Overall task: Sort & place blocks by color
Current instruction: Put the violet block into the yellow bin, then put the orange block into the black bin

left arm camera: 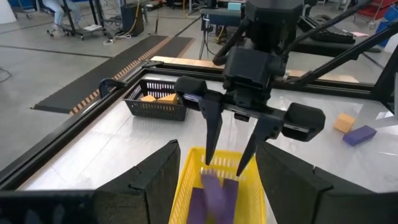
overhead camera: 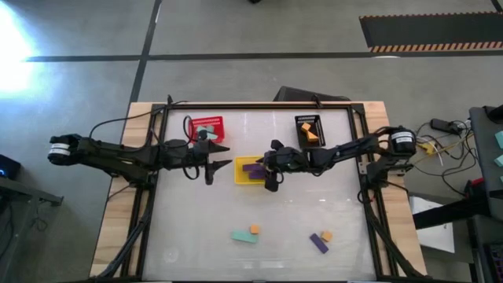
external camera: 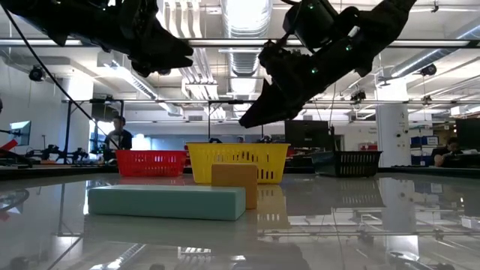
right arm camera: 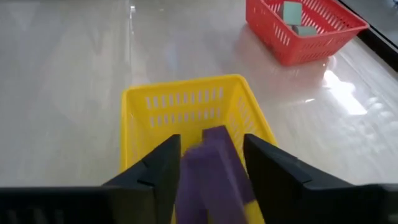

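Nearest to you on the worktop [overhead camera: 196, 259] you see a long teal bar [overhead camera: 242, 237] lying flat, with a small orange block [overhead camera: 255, 229] just behind it and touching it or almost so; in the low view these two fill the front and hide the lower part of the yellow basket [overhead camera: 240, 170]. To their right lie a purple bar [overhead camera: 318, 243] and a second small orange block [overhead camera: 327, 235], close together. Farther in, at the middle of the worktop, stands the yellow basket, and inside it you have at least two purple blocks [right arm camera: 214, 165], one of them a long dark-violet bar that looks blurred in both wrist views, so its exact shape is hard to tell. The right claw [overhead camera: 271, 174] hangs directly over this basket with its fingers spread apart and pointing down, and the blurred purple block is just below and between them; I cannot tell if they touch it. The left claw [overhead camera: 211, 167] waits just beside the basket on its left, also open and holding nothing. At the far edge, the red basket [overhead camera: 206, 126] holds teal pieces [right arm camera: 292, 14], and the black basket [overhead camera: 310, 130] holds orange pieces [overhead camera: 308, 130]; their number you cannot count well.
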`<control>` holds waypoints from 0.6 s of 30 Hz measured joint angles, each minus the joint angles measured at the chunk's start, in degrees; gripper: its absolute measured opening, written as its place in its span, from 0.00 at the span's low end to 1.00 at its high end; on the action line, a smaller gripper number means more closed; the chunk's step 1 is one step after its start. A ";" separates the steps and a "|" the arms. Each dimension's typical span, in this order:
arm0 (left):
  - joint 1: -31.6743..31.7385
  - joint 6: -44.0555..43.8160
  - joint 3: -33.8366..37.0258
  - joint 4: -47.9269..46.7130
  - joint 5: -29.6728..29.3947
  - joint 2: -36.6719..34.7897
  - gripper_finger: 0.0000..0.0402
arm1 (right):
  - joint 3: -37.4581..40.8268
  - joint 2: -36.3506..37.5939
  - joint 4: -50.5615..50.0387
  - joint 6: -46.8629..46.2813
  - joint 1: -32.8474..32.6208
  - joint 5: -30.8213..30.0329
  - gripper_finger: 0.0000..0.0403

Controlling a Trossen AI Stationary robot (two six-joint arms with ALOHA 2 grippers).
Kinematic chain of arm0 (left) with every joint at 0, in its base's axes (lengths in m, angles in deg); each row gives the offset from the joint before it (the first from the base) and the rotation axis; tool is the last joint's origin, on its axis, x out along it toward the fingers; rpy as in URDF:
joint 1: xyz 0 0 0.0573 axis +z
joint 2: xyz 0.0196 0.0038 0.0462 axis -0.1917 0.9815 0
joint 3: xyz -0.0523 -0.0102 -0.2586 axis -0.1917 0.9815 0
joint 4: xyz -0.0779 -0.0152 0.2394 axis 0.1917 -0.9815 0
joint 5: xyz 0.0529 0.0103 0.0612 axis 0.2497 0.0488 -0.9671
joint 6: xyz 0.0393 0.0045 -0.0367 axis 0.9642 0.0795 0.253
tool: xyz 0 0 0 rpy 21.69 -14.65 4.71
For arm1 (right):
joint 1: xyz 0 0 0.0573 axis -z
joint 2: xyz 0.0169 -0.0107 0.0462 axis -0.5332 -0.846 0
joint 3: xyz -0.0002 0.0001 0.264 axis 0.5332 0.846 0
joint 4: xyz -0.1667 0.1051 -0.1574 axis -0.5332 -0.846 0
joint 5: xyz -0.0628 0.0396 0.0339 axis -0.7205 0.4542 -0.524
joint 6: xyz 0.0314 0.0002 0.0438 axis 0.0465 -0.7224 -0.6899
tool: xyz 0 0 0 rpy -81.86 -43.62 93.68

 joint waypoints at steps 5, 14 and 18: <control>0.00 -1.07 0.02 -0.01 0.00 0.07 0.49 | -1.33 0.09 -1.83 -0.01 0.00 0.01 0.49; -1.43 -5.80 0.20 0.32 1.58 0.79 0.49 | -3.29 7.87 -13.69 -2.14 -4.44 0.06 0.44; -4.58 -5.84 -0.37 -0.02 1.69 1.57 0.49 | -3.20 10.74 -17.00 -2.68 -8.92 0.01 0.41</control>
